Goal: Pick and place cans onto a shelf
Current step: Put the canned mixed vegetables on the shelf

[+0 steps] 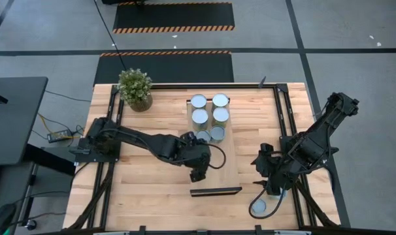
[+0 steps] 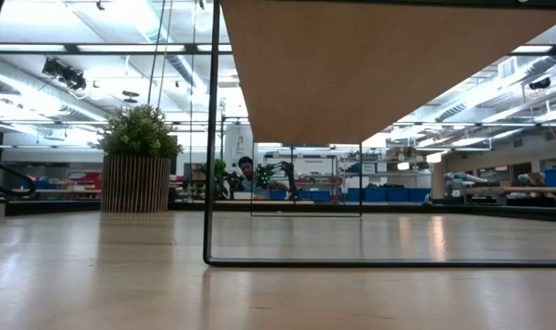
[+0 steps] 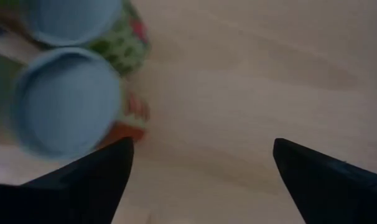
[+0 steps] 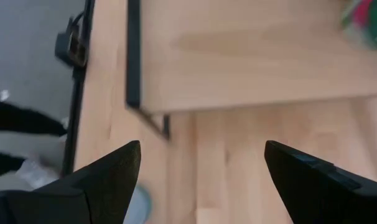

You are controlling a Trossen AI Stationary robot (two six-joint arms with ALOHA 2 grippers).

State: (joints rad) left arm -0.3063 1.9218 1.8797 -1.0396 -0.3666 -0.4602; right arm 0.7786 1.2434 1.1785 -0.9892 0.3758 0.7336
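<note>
Left jaws [image 1: 197,175] hang released, empty, over the smooth pale-wood shelf [image 1: 227,166], just beside six round metal-topped cans [image 1: 209,117] there. Right jaws [image 1: 263,164] gape empty beside the shelf; another can [image 1: 259,208] sits on the plank bench [image 1: 139,196].

One camera looks straight down on my surface [image 1: 152,189]; another sits level under the shelf [image 2: 388,64]; both show the plant [image 1: 134,88].

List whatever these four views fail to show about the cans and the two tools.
- Can labels: the high view shows mostly the tops of the cans on the shelf; the left wrist view blurs them.
- Left tool: the high view hides its fingertips behind the wrist.
- Right tool: it partly covers one can on the table.
- Low view: no cans or tools appear.
</note>
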